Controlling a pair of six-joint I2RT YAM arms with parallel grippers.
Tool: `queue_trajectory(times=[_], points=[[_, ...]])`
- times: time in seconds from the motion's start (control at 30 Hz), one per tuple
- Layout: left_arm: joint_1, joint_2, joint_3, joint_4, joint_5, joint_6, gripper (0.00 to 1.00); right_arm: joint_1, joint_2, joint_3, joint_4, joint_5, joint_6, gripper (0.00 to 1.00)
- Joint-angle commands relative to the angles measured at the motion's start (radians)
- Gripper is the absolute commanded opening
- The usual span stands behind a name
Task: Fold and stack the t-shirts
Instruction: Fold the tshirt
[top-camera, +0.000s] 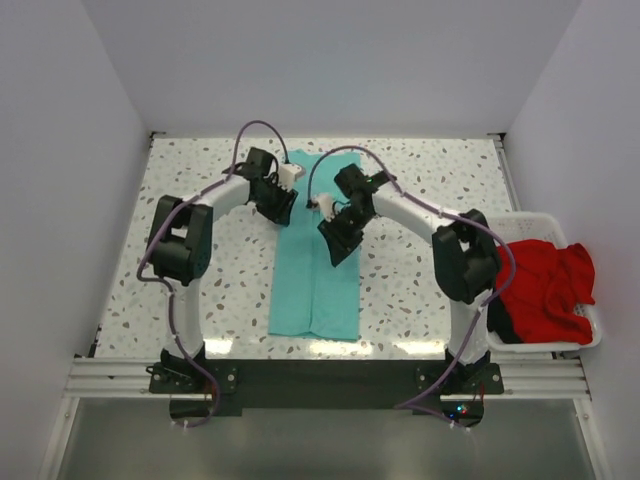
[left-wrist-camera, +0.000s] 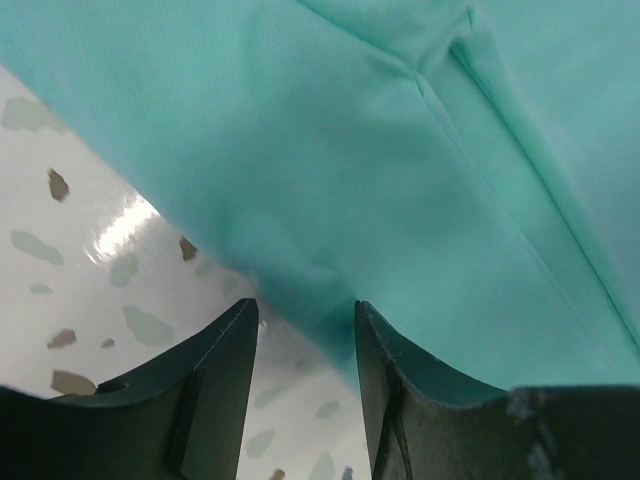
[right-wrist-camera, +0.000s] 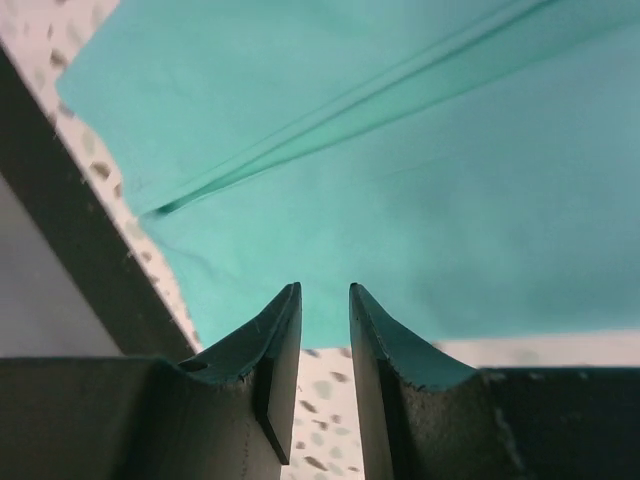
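Right now, your teal t-shirt (top-camera: 315, 290) lies flat on the speckled table (top-camera: 215, 290) as a long narrow strip. It is folded lengthwise, with a crease running down its middle. Your left gripper (top-camera: 282, 208) hangs over that shirt's far left edge. In its wrist view the fingers stand moderately apart, with the cloth's edge just beyond the tips and nothing held between them. Your right gripper (top-camera: 338, 245) sits over the shirt's right half, a little closer to its near hem than the left one. Its fingers are only narrowly parted, with bare table showing through the slit and nothing gripped. The red t-shirt (top-camera: 545, 290) is well to the right of the teal one, heaped in the white basket (top-camera: 535, 219) and spilling over its rim.
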Motion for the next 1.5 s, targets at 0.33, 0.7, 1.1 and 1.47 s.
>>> queue_trajectory(times=[0.33,0.7,1.1,1.47], points=[[0.008,-0.241,-0.202,0.073,0.151,0.005,0.55,-0.138,0.122,0.290,0.068,0.353,0.027,0.27],[0.009,-0.144,-0.282,0.143,0.134,-0.045,0.45,-0.140,0.231,0.248,0.200,0.531,0.044,0.24],[0.071,0.032,-0.072,0.125,0.101,-0.043,0.42,-0.175,0.352,0.384,0.271,0.623,0.078,0.25],[0.101,-0.007,0.022,0.076,0.172,-0.011,0.53,-0.202,0.300,0.482,0.211,0.564,0.072,0.33]])
